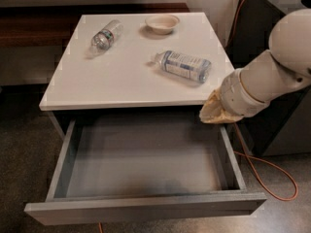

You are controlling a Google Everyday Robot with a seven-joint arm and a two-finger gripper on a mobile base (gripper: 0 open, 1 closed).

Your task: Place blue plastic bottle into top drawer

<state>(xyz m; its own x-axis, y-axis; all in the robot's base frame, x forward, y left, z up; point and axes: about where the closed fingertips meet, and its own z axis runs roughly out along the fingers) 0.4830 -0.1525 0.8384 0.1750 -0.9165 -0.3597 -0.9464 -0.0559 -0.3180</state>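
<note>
Camera view: hand (214, 112) at right rear of top drawer (146, 208)

Your larger bottle (187, 66) lies on the worktop (121, 76) near the right edge, the bowl (162, 23) at the back edge, the slimmer bottle (106, 35) towards the back left corner. The top drawer (146, 208) juts out under the front edge. Your gripper (216, 111) sits at the back right corner, over its right wall.

Arm (277, 72): showing white, bulky, rounded segments.
Wrist (232, 97): bare and whitish.
Gripper (211, 113): hanging above top drawer's (146, 208) right side.
</note>
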